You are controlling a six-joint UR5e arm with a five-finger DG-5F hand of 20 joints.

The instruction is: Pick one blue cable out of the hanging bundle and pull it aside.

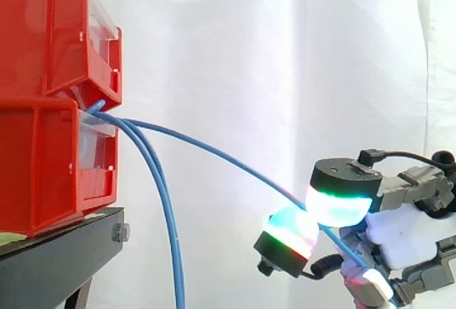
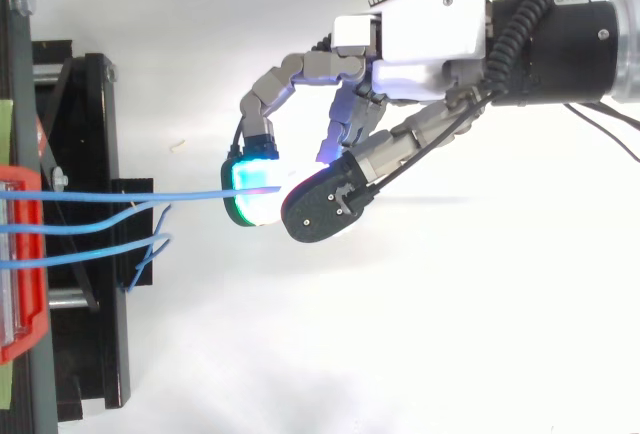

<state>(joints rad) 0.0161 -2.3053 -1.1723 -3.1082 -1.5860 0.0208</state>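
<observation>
Hanging behind the work, the white curtain [image 1: 249, 53] spans the side view. Two red bins, an upper bin [image 1: 50, 31] stacked on a lower bin [image 1: 50, 166], are cut off by the left edge, so their full width cannot be seen. The black stand [image 1: 57, 259] beneath them is also cropped at the corner. From above, the stand [image 2: 100, 134] shows as dark bars and the bins as a red strip at the left edge.

The hand [image 1: 406, 234] enters from the right and is partly cut off by the frame in the side view, where its palm shows white between its fingers. From above, the hand [image 2: 430, 39] shows whole, with fingers curled forward and down. Two glowing pads [image 1: 338, 206] meet tip to tip – one cyan-white with a green band, the other green and red at its rim. They are clamped on one blue cable [image 1: 214, 154].

That cable leaves the gap between the bins and runs in a long shallow arc, down and to the right, away from the rest. It passes between the pads and on in front of the palm, where its end is hard to make out. In the top view it is a near-straight line [image 2: 150, 195] to the cyan pad.

The bundle [image 1: 167, 216] – the remaining blue cables – drops steeply just beside the stand and out of the bottom edge.
</observation>
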